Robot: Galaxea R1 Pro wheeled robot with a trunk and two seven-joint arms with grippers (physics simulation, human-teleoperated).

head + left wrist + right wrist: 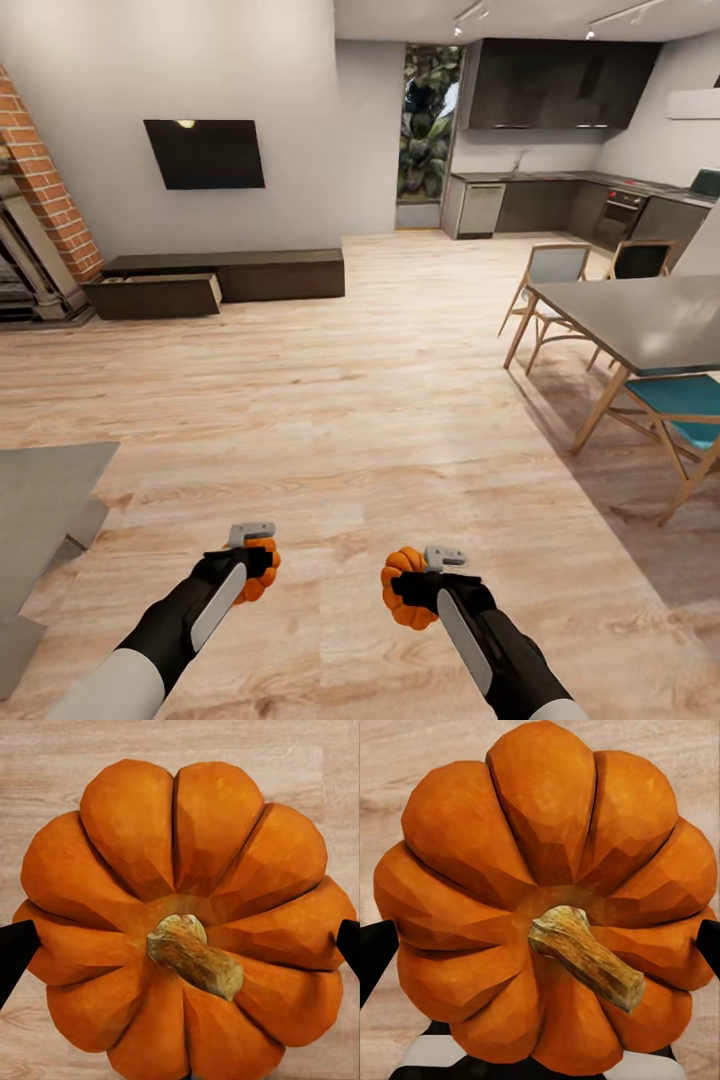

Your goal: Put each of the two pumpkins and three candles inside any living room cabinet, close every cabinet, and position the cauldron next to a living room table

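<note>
My left gripper (256, 562) is shut on an orange ribbed pumpkin (262, 580), whose stem faces the left wrist camera (193, 956). The right gripper (425, 585) is shut on the second pumpkin (404, 590), seen close up with its stem in the right wrist view (585, 956). Both are held low over the wood floor. Far off at the left wall stands the long dark-brown cabinet (270, 273), with one drawer (155, 294) pulled open at its left end. A grey-beige low table (40, 510) pokes in at the left edge. Candles and cauldron are out of view.
A dining table (640, 320) with wooden chairs (550, 285) stands at the right. A brick fireplace (40, 200) is at the far left, a wall TV (205, 153) hangs above the cabinet, and the dark kitchen (560, 190) lies at the back. Wood floor (350, 400) stretches between me and the cabinet.
</note>
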